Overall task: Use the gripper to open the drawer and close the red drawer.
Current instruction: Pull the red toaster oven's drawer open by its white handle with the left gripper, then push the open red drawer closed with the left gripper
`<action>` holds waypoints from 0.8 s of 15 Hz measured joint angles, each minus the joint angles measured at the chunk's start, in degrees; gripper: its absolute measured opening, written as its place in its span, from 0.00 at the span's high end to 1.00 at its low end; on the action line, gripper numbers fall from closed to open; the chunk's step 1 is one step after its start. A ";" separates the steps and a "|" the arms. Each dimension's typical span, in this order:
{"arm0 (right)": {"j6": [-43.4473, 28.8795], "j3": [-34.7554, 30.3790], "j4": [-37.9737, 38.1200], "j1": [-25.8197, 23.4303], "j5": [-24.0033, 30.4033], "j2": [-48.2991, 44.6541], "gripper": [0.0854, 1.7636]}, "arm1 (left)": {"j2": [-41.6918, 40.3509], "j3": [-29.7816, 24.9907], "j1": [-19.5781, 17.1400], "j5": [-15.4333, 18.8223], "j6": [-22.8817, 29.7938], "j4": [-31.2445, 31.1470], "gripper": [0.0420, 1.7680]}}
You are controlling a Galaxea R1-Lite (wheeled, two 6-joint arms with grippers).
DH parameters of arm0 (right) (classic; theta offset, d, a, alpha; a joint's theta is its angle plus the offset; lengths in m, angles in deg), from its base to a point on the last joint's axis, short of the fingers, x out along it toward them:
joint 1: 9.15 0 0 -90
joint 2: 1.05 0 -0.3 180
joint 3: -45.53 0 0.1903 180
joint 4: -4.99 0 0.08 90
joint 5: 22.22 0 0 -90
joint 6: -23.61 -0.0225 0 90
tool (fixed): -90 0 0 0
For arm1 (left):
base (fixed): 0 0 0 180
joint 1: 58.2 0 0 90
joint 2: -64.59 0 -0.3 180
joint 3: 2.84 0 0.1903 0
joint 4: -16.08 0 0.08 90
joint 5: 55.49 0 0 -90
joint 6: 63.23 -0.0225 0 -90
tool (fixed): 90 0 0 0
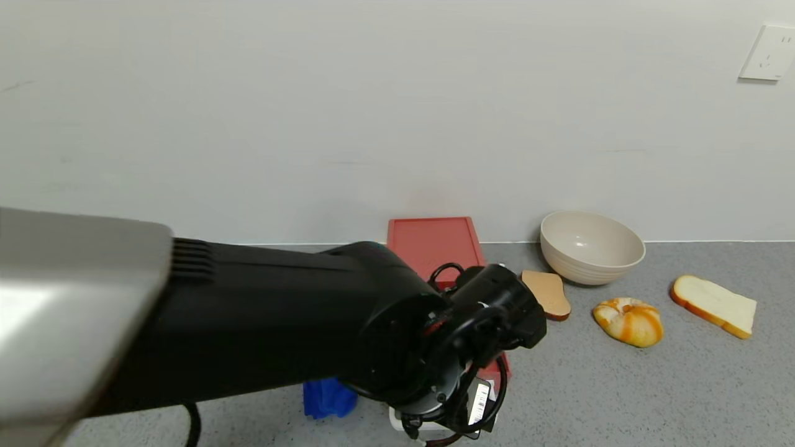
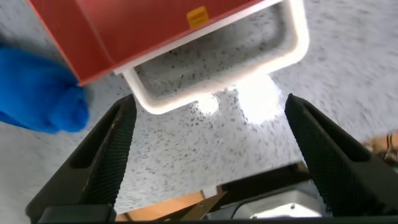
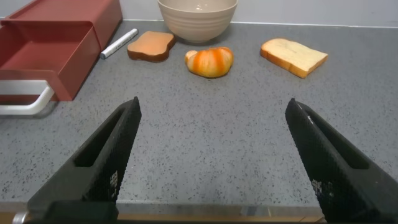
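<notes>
The salmon-red drawer (image 1: 435, 245) lies against the wall. Its tray (image 3: 50, 50) is slid out toward me, and the white loop handle (image 2: 217, 93) lies on the counter at its front. My left arm (image 1: 490, 310) reaches over the drawer and hides most of the tray in the head view. My left gripper (image 2: 210, 102) is open and empty, with its fingers (image 2: 109, 158) spread wide just short of the handle and not touching it. My right gripper (image 3: 212, 104) is open and empty, held high at the counter's front edge, to the right of the drawer. The handle also shows in the right wrist view (image 3: 25, 102).
A beige bowl (image 1: 590, 248), a brown toast slice (image 1: 546, 295), an orange bun (image 1: 627, 320) and a white bread slice (image 1: 714, 304) lie right of the drawer. A marker (image 3: 118, 43) lies beside the drawer. A blue cloth (image 1: 329, 397) lies left of the handle.
</notes>
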State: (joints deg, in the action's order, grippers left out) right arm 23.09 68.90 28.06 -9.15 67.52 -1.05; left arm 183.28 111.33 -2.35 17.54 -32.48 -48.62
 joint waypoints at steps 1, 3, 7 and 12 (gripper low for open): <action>0.01 0.00 0.00 0.00 -0.02 0.00 0.03 | -2.04 -0.11 -0.44 1.40 -2.45 0.16 0.03; 0.01 0.00 -0.01 0.00 0.00 0.00 0.03 | -6.06 -0.13 -2.21 4.11 -7.08 0.90 0.03; 0.00 0.00 0.00 0.00 0.00 0.00 0.03 | -14.42 -1.83 -9.70 13.23 -16.41 6.47 0.03; 0.01 0.00 0.00 0.00 0.00 0.00 0.03 | -23.02 -10.29 -21.46 23.55 -23.98 18.44 0.03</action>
State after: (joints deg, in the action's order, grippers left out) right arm 23.10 68.90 28.06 -9.15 67.52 -1.05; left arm 160.26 101.04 -23.81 41.09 -56.46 -30.18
